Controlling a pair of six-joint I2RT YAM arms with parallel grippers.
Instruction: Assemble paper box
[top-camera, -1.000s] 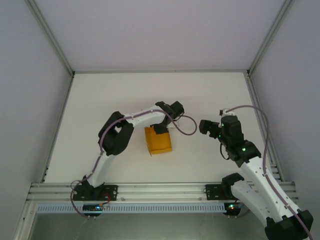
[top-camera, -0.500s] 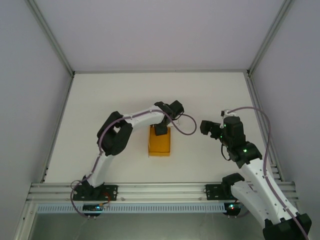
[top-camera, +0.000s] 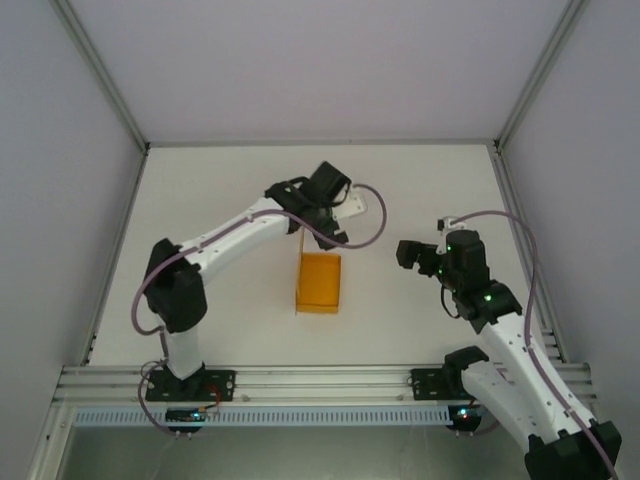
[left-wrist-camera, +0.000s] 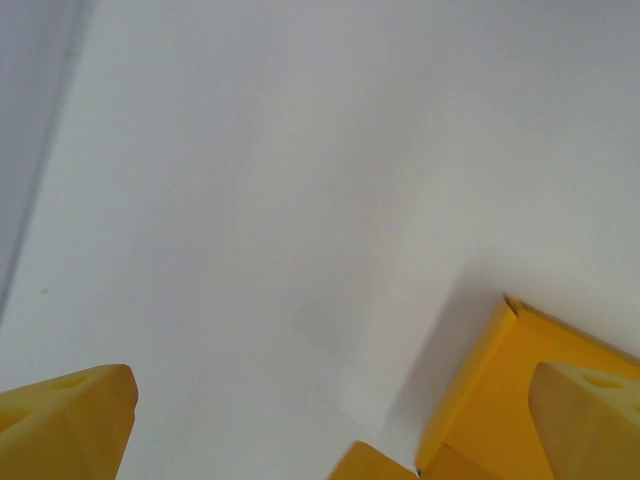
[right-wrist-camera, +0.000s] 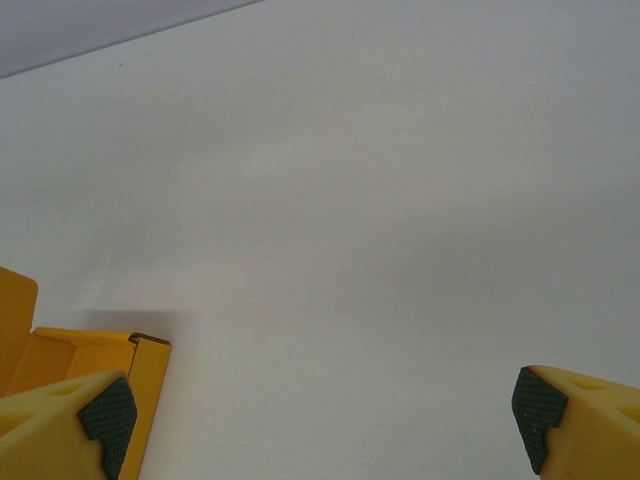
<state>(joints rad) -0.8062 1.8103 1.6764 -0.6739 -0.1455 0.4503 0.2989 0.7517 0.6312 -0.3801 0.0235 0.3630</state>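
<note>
Top external view is showing the left gripper (top-camera: 335, 225) hanging over the middle of the white desk (top-camera: 220, 200), its jaws standing wide apart and gripping nothing. In the left wrist view its yellow fingers (left-wrist-camera: 60, 430) are sitting at the two lower corners of the frame with bare desk between them. Directly below that gripper in the top frame, near it but apparently not touching, the paper box (top-camera: 320, 283) is lying as a shallow open tray. Its long axis is running up and down the frame, and its upper short end is facing the gripper. In the left wrist view a corner of the box (left-wrist-camera: 480, 400) is peeking in at the lower right. Further right in the top frame, the right gripper (top-camera: 408, 252) is hovering apart from the box's right long side, pointing left toward it, likewise spread open and empty. Its wrist view is catching the box (right-wrist-camera: 80, 355) at the lower left. Judging by this, the left arm is sitting nearer, with the box lying just toward the bottom of the frame from it.
</note>
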